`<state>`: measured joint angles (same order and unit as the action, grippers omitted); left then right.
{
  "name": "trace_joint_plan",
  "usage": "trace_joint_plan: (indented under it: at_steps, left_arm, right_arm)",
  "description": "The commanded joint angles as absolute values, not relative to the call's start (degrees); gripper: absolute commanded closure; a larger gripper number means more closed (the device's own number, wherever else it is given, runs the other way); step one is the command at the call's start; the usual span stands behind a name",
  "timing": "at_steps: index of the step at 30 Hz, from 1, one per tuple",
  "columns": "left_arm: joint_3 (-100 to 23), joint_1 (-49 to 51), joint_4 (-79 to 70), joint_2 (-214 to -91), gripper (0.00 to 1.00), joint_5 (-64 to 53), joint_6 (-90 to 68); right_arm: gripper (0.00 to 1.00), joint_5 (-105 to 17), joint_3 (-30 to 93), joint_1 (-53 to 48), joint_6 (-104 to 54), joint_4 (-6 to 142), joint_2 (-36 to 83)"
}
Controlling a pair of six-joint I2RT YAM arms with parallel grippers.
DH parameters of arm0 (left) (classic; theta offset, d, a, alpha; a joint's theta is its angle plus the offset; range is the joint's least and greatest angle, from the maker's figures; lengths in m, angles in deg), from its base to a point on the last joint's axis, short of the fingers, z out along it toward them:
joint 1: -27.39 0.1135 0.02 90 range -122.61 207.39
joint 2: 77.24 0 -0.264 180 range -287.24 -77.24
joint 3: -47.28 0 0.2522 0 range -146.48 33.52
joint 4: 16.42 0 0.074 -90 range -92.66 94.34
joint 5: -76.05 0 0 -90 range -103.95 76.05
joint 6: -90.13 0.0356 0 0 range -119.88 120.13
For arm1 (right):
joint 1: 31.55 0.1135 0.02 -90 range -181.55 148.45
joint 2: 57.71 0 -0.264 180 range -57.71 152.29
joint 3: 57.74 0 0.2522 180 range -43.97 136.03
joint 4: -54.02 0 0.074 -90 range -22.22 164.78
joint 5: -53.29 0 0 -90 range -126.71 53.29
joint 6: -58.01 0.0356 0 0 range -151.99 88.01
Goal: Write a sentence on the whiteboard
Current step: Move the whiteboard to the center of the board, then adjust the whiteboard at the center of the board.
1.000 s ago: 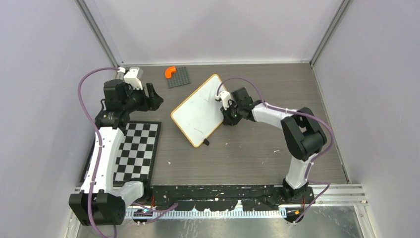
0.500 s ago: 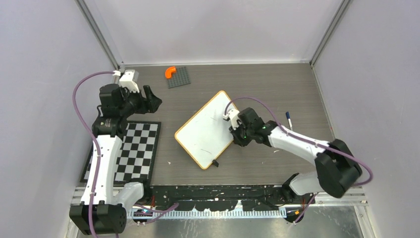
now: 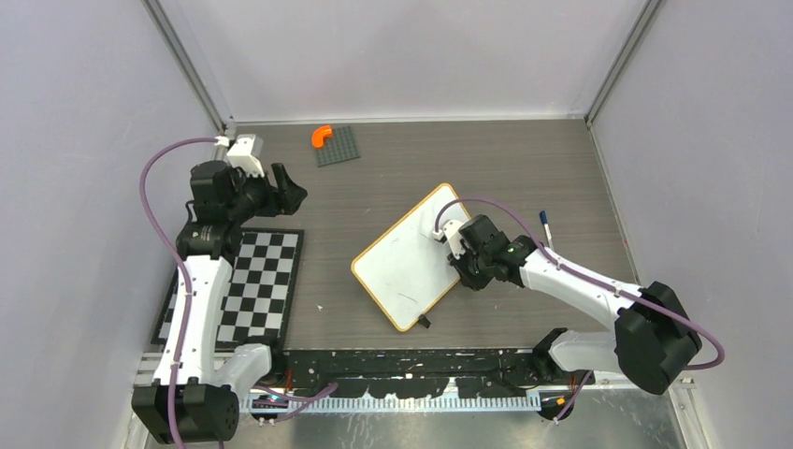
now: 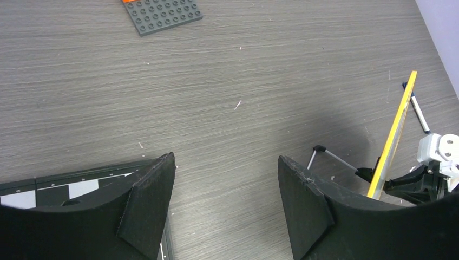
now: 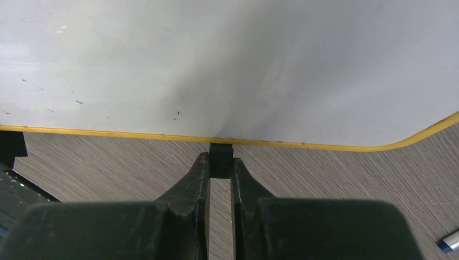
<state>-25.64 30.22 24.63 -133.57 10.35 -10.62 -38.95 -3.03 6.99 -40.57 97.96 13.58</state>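
White arms [image 3: 201, 290], black joints, purple cables [image 3: 143, 182], black end effectors [image 3: 288, 187].

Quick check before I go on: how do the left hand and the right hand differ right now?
1. The left hand is open with nothing between its fingers; the right hand is shut on the black clip at the rim of the whiteboard.
2. The left hand hangs over bare table by the checkerboard mat, apart from the whiteboard; the right hand sits at the whiteboard's right edge.

Shared: both are black two-finger hands.
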Motion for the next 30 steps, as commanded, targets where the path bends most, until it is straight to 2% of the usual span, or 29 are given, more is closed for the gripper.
trace_joint_plan:
  at_steps: [1,2,3,5,8,14,16,20,23,30]
  left_arm:
    - [-25.4,30.6,21.1,-134.0,0.28,11.5,-11.7]
    - [-25.4,30.6,21.1,-134.2,0.28,11.5,-11.6]
    - [-25.4,30.7,21.0,-134.3,0.28,11.7,-11.6]
    - [-25.4,30.6,20.8,-134.3,0.28,11.8,-11.5]
    - [-25.2,30.6,20.6,-134.6,0.28,12.1,-11.6]
    - [-25.6,30.6,21.6,-135.2,0.25,15.6,-10.8]
    - [-27.0,30.6,23.6,-136.4,0.25,21.0,-9.6]
    - [-32.6,28.1,30.0,-142.1,0.25,32.5,-8.9]
    - [-41.0,18.6,40.3,-149.7,0.23,31.7,-2.9]
    - [-58.4,3.0,53.4,-168.1,0.25,28.4,-0.1]
  right_arm:
    - [0.97,-38.0,-1.8,7.6,-44.2,102.2,12.5]
    - [0.89,-37.9,-2.1,7.6,-45.1,102.7,12.2]
    - [0.73,-37.9,-2.4,7.6,-45.8,103.5,12.0]
    - [0.57,-38.4,-2.2,7.6,-46.8,104.9,11.3]
    - [0.42,-40.9,-1.3,7.6,-47.2,106.2,9.2]
    - [0.36,-43.5,3.3,7.4,-48.9,112.6,4.9]
    - [0.33,-44.3,5.2,5.8,-49.1,114.7,3.6]
    - [0.28,-54.4,9.3,-3.3,-49.6,118.1,1.9]
    - [0.24,-60.3,13.1,-10.9,-50.8,120.2,2.7]
    - [0.24,-65.8,20.2,-27.4,-53.1,126.2,8.0]
